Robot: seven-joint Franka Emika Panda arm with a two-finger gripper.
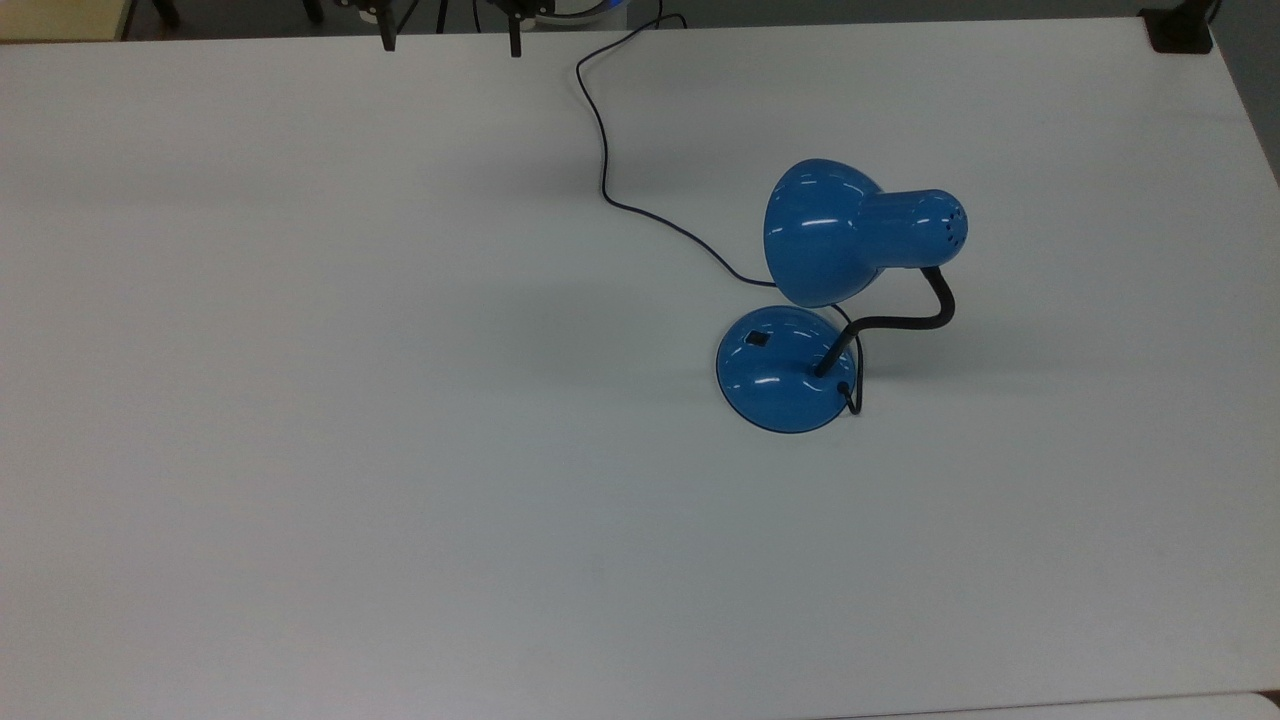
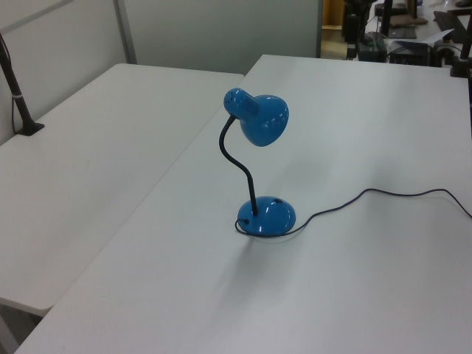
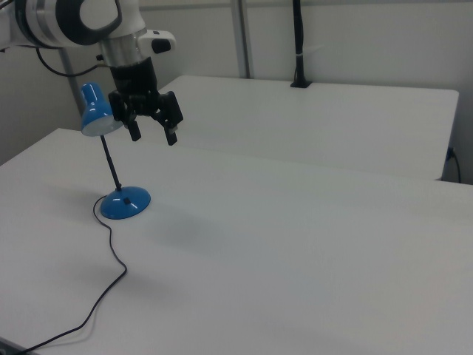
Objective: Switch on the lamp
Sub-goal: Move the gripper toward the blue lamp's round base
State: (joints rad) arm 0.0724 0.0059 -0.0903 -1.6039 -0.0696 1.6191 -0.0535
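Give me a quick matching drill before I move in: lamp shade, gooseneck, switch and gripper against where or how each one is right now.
1 lamp shade
2 gooseneck
3 switch
4 gripper

A open, hanging above the table
B black, bent, rising from the base
C small dark square on the base dome
D glossy blue, tilted

Pairs: 1-D, 2-B, 3-C, 4-A

White arm (image 3: 74,18), black tool (image 3: 153,133)

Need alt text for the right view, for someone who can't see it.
An open gripper hangs in the air above a white table, beside the shade of a small blue lamp. The lamp's dark cord trails toward the right view's bottom left.
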